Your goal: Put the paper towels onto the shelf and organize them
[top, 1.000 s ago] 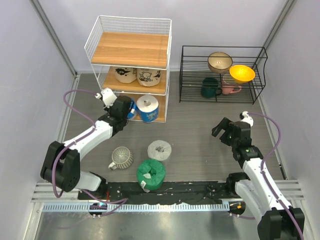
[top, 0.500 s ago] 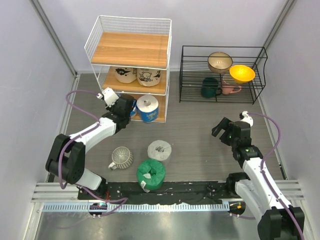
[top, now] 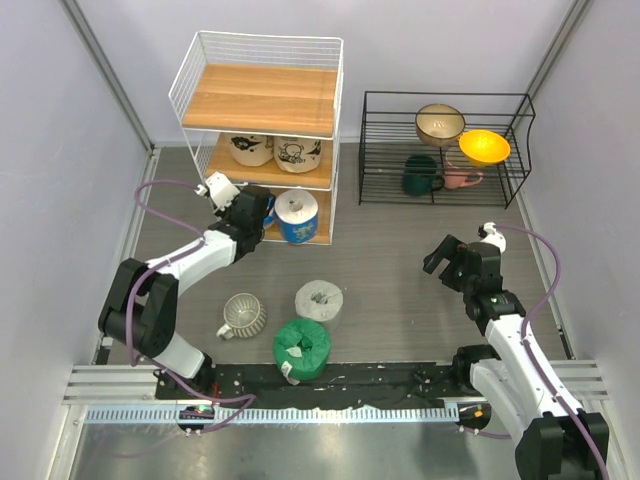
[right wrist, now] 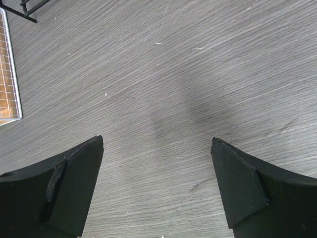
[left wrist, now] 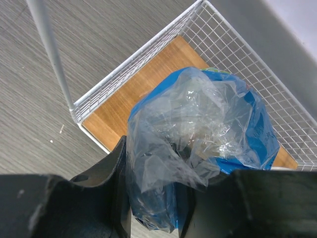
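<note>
The left gripper is closed on a blue plastic-wrapped paper towel roll, its black fingers pressed into the crinkled clear wrap on either side. It holds the roll at the near-left corner of the lowest wooden board of the tall white wire shelf; whether the roll rests on the board cannot be told. Just right of it on the same board stands a white-and-blue wrapped roll. Two tan rolls with cartoon print sit side by side on the middle board. On the grey wood-grain table, nearer the arms, a grey wrapped roll and a green wrapped roll lie close together, with a ribbed pale mug to their left. The right gripper hangs over bare table at the right, jaws spread wide and holding nothing. A low black wire rack stands at the far right.
</note>
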Robot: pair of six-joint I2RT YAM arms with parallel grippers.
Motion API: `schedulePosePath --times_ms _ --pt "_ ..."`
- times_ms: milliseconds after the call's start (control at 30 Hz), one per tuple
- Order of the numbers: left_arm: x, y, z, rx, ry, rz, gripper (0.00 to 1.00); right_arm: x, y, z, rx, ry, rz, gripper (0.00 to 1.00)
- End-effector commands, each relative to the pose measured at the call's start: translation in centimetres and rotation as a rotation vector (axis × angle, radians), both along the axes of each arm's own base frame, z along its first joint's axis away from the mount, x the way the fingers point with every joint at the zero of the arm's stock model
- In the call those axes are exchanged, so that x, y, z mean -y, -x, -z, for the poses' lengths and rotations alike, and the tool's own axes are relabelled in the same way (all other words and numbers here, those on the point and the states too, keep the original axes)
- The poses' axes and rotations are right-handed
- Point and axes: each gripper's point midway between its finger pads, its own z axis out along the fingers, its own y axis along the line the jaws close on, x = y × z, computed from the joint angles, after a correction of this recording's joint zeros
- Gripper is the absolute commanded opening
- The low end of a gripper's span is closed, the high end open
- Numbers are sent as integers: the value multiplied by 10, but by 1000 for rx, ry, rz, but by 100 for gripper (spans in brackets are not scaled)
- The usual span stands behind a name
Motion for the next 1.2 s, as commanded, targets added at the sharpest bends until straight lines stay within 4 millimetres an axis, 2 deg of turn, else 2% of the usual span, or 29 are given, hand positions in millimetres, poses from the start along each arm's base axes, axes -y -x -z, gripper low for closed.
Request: schedulePosePath --times_ms 0,67,100,167,200,300,400,633,767,833,900,933,1000,1033,1167 --pt "6 -25 -35 142 83 -35 4 1 -10 -16 58 18 -3 96" --pt "8 -25 -32 133 88 -27 14 1 -10 -14 53 20 -4 96" --pt "8 -24 -31 129 90 -26 28 1 -10 -15 56 19 -2 96" --pt "8 -23 -30 124 95 -21 37 1 -10 -14 53 18 -1 96" --pt "8 -21 -28 118 96 -22 46 1 -10 -14 53 18 -3 96" --pt "7 -18 -30 114 96 -21 54 1 -10 -13 51 17 -4 96" --pt "6 -15 -32 113 98 -21 58 1 -10 -14 51 16 -4 96" --pt "7 -10 -36 118 112 -6 61 0 -9 -12 51 14 -6 96" --pt "6 -2 -49 145 139 11 63 0 -9 -13 54 14 -8 96" --pt "3 7 -57 168 151 14 63 0 -9 -13 53 11 -4 96" --pt "-3 17 -57 157 138 13 64 0 -9 -12 53 12 -7 96" --pt "-6 21 -67 178 142 14 64 -1 -9 -13 54 11 -9 96" --pt "-11 30 -68 165 121 16 66 0 -9 -13 54 8 -6 96" --pt "-14 35 -76 183 123 16 66 -1 -9 -14 56 11 -9 96" --pt "-21 46 -77 187 93 23 73 -1 -9 -14 57 8 -11 96"
